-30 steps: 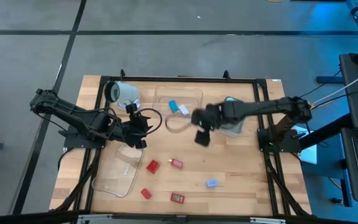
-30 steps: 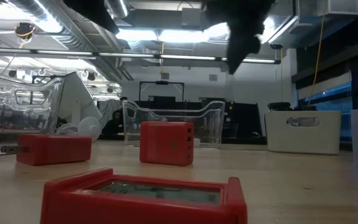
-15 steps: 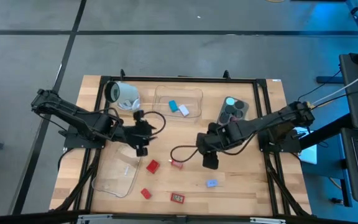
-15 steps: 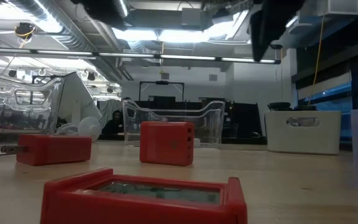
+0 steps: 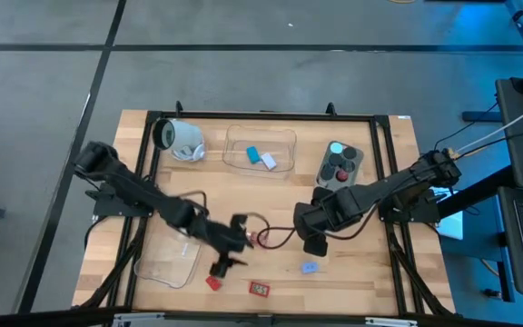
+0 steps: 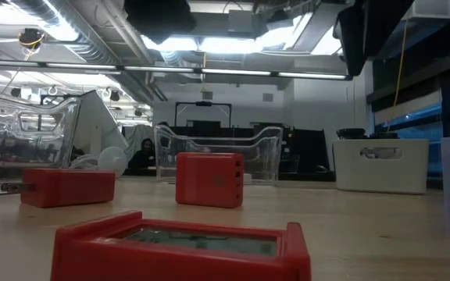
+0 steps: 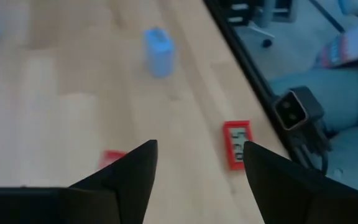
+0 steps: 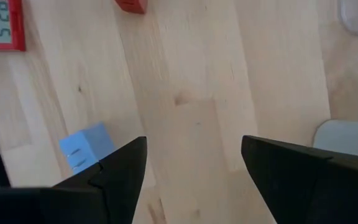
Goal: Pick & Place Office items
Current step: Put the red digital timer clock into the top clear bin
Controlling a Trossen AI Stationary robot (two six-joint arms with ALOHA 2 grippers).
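Observation:
Office items lie on the wooden table: a blue block (image 5: 310, 267) (image 8: 86, 146) (image 7: 158, 51), a red timer-like piece (image 5: 260, 289) (image 7: 236, 143) (image 8: 4, 23), a small red piece (image 5: 213, 282), and another red piece (image 5: 261, 238) partly under the left arm. My left gripper (image 5: 241, 239) (image 7: 197, 162) hovers open over the table's middle, slanting down toward the near right, with bare wood between its fingers. My right gripper (image 5: 314, 243) (image 8: 194, 155) points down, open, just on the far side of the blue block and touching nothing.
A clear tray (image 5: 260, 150) at the far middle holds a blue piece and a pale piece. Another clear tray (image 5: 171, 259) lies near left. A white mug (image 5: 182, 138) lies on its side far left. A grey tub (image 5: 339, 163) holding round knobs stands far right.
My left gripper has swung from beside the mug toward the table's near right, sinking and tipping from pointing steeply down to a shallower slant. My right gripper has gone from the grey tub toward the near edge and now stands by the blue block. No item has moved.

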